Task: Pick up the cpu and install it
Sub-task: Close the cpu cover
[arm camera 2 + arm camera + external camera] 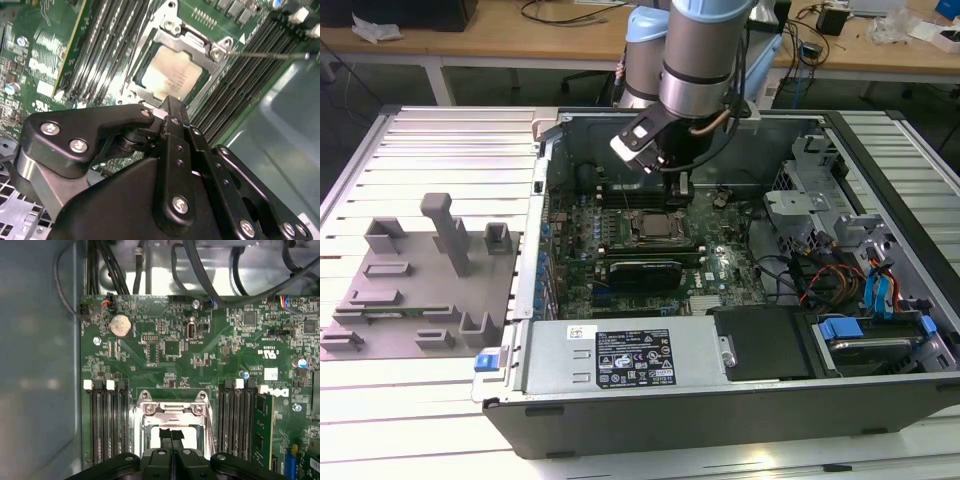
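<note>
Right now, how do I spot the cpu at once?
Inside the open case, find the green motherboard. Between its two banks of memory slots sits a metal-framed socket. The cpu is the flat square in that frame, pale and silvery beside the dark slots.

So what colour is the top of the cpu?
The cpu has a pale silvery top, best seen in the second wrist view.

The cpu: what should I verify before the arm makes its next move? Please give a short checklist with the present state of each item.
1. cpu sits inside the socket frame: ok.
2. cpu lies flat, second wrist view: ok.
3. gripper shut and empty, first wrist view: ok.
4. gripper clear of the cpu's edge: cannot tell.
5. socket frame latched down: cannot tell.
</note>
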Action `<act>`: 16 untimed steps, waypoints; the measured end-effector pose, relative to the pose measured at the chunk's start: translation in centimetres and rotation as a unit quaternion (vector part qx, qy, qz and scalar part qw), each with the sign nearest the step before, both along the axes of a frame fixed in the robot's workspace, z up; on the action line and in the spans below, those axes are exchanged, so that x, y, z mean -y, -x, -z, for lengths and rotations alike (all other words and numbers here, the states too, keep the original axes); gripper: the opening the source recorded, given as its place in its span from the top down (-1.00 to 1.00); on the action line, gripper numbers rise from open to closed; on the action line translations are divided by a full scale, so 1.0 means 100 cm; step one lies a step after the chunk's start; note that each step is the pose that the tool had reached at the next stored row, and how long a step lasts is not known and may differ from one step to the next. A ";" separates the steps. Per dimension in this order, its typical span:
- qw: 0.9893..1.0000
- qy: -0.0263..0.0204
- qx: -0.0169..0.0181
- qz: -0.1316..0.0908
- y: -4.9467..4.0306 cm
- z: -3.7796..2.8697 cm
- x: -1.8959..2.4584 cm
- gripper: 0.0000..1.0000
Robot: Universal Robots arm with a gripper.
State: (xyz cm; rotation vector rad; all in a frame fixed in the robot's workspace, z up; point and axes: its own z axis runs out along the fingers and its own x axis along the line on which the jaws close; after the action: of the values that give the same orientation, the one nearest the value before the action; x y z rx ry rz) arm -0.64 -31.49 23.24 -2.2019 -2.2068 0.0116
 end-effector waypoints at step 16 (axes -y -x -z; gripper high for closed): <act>0.997 0.001 0.004 -0.071 0.0071 0.0023 0.0029 0.79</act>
State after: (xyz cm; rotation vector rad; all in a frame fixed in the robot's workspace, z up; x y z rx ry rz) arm -1.36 -31.78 23.01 -2.0455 -2.3625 0.0067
